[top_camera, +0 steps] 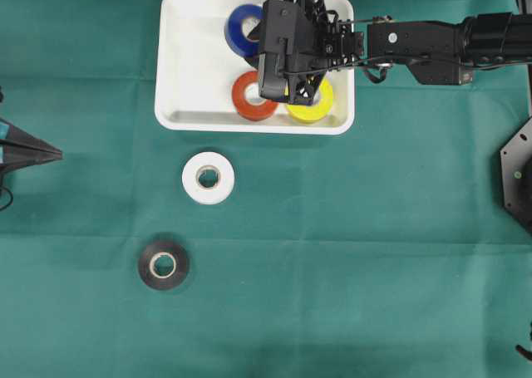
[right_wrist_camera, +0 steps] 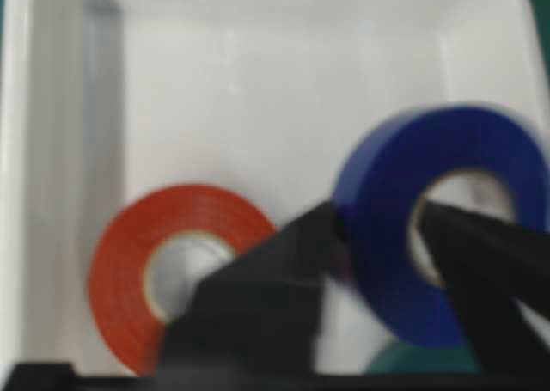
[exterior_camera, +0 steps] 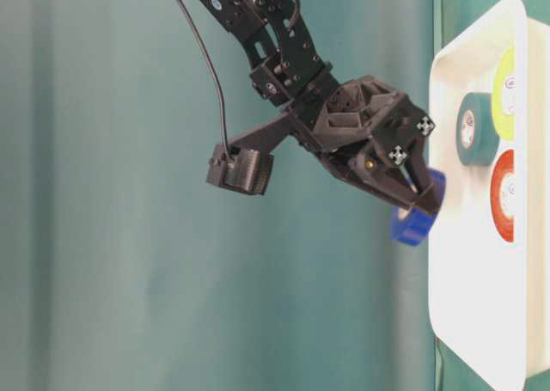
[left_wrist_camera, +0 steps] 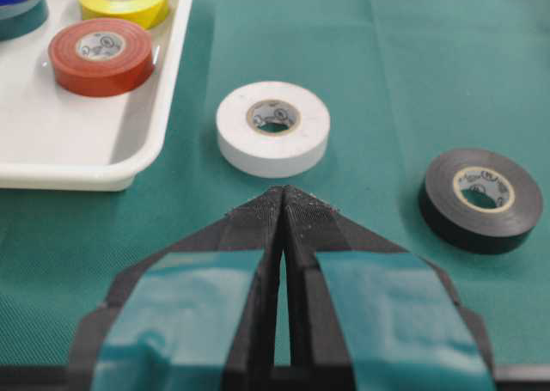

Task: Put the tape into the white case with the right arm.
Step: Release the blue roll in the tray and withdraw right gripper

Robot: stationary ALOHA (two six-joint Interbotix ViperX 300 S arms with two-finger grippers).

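Note:
My right gripper hangs over the white case, shut on the wall of a blue tape roll; one finger sits inside the roll's hole and the other presses its outer side. The roll looks blurred. In the table-level view the blue tape sits at the fingertips, well above the case's floor. A red roll, a yellow roll and a dark green roll lie in the case. My left gripper is shut on nothing at the left edge of the table.
A white tape roll and a black tape roll lie flat on the green cloth in front of the case. The left gripper points toward them from the left. A black fixture stands at the right edge.

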